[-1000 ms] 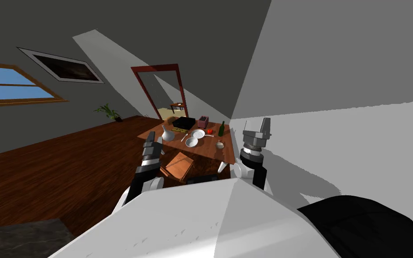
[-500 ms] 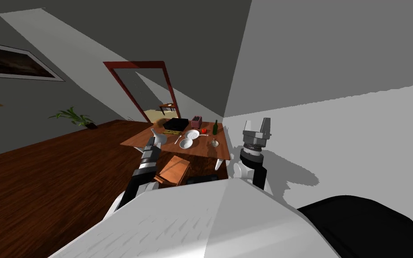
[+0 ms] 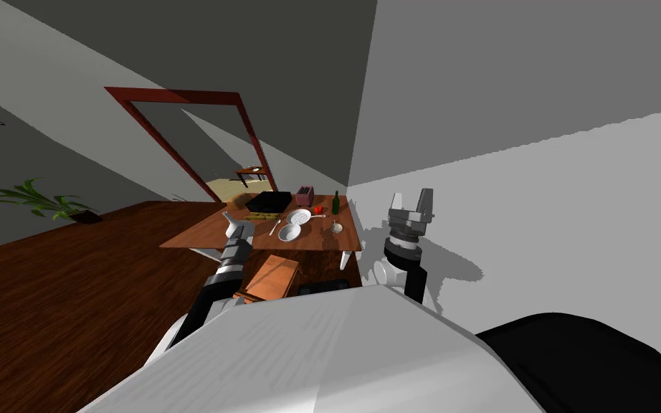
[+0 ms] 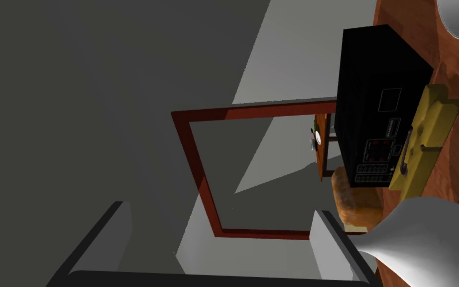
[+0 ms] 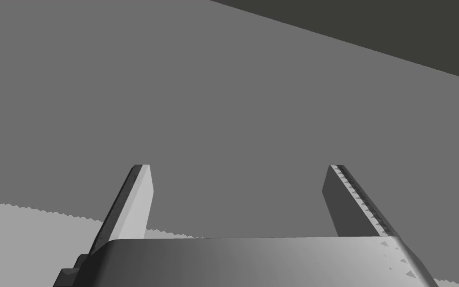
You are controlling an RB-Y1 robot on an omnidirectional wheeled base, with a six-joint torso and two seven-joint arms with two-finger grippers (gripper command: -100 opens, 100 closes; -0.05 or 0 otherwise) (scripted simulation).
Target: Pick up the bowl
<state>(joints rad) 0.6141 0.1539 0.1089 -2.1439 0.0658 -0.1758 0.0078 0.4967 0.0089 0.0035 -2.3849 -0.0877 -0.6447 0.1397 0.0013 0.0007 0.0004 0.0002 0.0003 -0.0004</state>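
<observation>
Grey walls, dark wood floor, red-framed doorway.

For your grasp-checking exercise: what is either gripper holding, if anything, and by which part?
Nothing: the left gripper and right gripper are open; the bowl sits on the table.

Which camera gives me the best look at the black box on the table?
The left wrist view: the black box is large, its marked panel facing the camera, beside the yellow board. The head view shows it small at the table's far side. The right wrist camera faces a wall.
</observation>
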